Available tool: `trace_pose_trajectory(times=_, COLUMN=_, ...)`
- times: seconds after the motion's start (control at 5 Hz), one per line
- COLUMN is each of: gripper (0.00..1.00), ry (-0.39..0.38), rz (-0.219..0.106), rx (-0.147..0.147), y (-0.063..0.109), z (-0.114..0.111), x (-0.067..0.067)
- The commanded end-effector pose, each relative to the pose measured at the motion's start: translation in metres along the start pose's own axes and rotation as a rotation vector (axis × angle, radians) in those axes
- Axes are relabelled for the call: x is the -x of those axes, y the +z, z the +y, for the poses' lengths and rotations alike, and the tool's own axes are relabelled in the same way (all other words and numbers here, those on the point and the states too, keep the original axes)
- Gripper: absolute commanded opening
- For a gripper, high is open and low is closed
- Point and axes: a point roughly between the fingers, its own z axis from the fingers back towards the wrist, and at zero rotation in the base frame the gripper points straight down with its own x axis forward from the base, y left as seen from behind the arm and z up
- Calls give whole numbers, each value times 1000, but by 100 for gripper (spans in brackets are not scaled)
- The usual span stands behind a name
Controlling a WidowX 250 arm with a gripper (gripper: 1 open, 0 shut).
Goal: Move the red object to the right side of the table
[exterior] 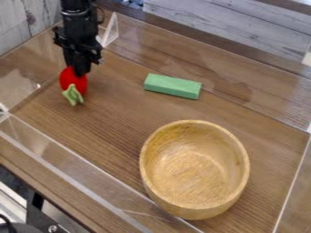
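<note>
A black robot gripper (pixel 80 65) points straight down at the far left of the brown wood-grain tabletop (pixel 122 127), its fingers closed onto the top of the small rounded red toy fruit (pixel 73 83). A flat green rectangular block (pixel 173 86) lies apart toward the middle. A round wooden bowl (pixel 195 167) stands nearer the camera.
</note>
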Motion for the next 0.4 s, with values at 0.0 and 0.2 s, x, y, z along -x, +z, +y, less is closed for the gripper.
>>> trace_pose_trajectory(times=0.0, gripper=0, ry=-14, rz=-99, rx=-91, y=58, z=-4, x=-19)
trace_pose_trajectory(times=0.2, gripper=0, ry=-132, rz=-128, rx=-114, y=74, z=-33, x=-34)
